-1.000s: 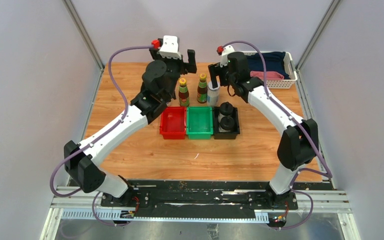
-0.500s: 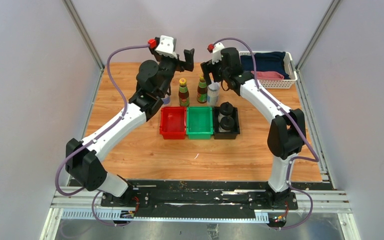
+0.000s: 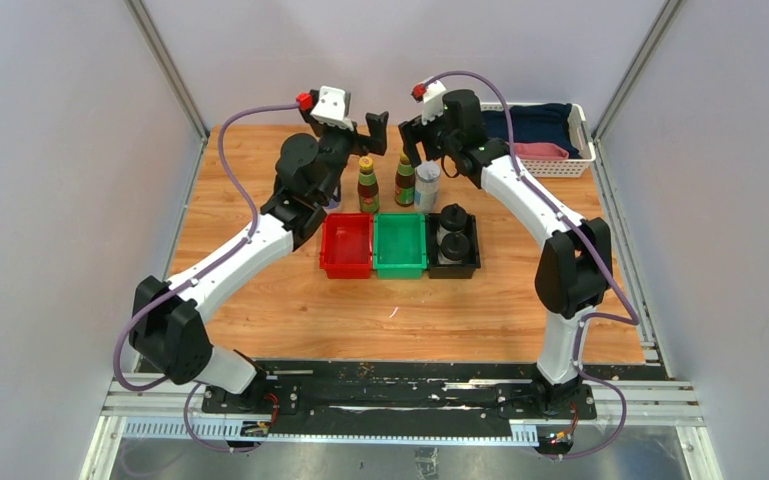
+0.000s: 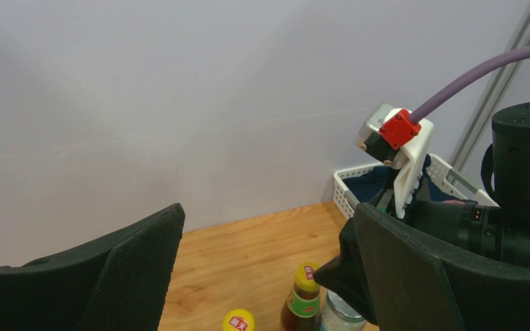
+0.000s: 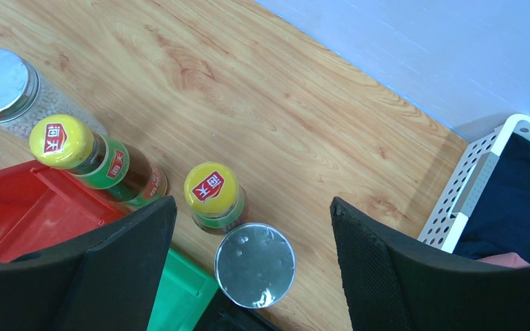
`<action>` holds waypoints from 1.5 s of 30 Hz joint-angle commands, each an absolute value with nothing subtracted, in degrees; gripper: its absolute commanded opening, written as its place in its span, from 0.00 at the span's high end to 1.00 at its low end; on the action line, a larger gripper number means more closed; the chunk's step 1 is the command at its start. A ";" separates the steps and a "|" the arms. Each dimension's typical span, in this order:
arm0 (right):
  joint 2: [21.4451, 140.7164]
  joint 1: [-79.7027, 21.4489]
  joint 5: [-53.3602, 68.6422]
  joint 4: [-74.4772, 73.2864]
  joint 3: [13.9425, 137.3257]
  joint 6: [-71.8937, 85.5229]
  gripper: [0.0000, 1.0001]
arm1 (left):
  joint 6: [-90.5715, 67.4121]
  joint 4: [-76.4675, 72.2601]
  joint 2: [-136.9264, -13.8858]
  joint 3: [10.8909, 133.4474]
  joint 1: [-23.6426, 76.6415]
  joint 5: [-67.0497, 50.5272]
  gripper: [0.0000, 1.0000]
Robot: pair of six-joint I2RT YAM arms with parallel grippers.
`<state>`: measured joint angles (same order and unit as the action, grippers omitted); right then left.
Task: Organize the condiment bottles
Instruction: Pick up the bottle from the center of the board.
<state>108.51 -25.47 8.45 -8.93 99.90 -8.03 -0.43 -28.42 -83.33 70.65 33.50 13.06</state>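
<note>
Six bottles, all at the far middle of the wooden surface (image 3: 460,310).

- First brown bottle (image 5: 76,148): slim dark glass with a round yellow cap bearing a red mark and a green-and-red label. It stands just behind the red bin (image 5: 27,214).
- Second brown bottle (image 5: 212,189): same make, to the right of the first, behind the green bin (image 5: 179,296).
- Right-hand jar (image 5: 255,264): flat, shiny silver lid. It is close beside the second brown bottle; contact cannot be told.
- Left-hand jar (image 5: 0,83): clear-walled, pale grains inside, silver lid, left of the first brown bottle. The left arm covers it in the overhead view.
- Rear black-capped bottle (image 3: 452,217) and front black-capped bottle (image 3: 450,244): domed caps, one behind the other inside the black bin (image 3: 453,273).

The three bins are smooth rectangular plastic, standing in a row with sides together: red, green, black.

The right fingers (image 5: 413,276) have dimpled black pads and are spread wide with nothing held. They hang over the second brown bottle and the right-hand jar.

The left fingers (image 4: 131,276) have the same texture and are also wide and empty. They are raised above the row and aimed at the back wall, with the right wrist housing close by.

A white perforated basket (image 5: 482,179) sits at the far right, with dark blue and pink cloth inside.
</note>
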 commanded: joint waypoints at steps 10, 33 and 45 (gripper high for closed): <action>108.42 -26.49 10.42 -9.29 99.52 -9.45 0.15 | -1.38 -32.09 -80.03 67.19 33.29 12.96 0.00; 102.74 -25.07 6.58 -11.35 88.76 -9.23 0.13 | -6.66 -33.11 -80.70 64.59 33.23 12.44 0.00; 103.36 -24.07 10.31 -7.09 86.01 -8.06 0.13 | -7.13 -33.92 -79.90 63.33 33.26 12.39 0.00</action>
<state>104.51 -25.23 8.05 -9.23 87.31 -9.06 -6.70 -32.21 -81.25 64.16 33.50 12.62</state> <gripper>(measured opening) 0.867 0.997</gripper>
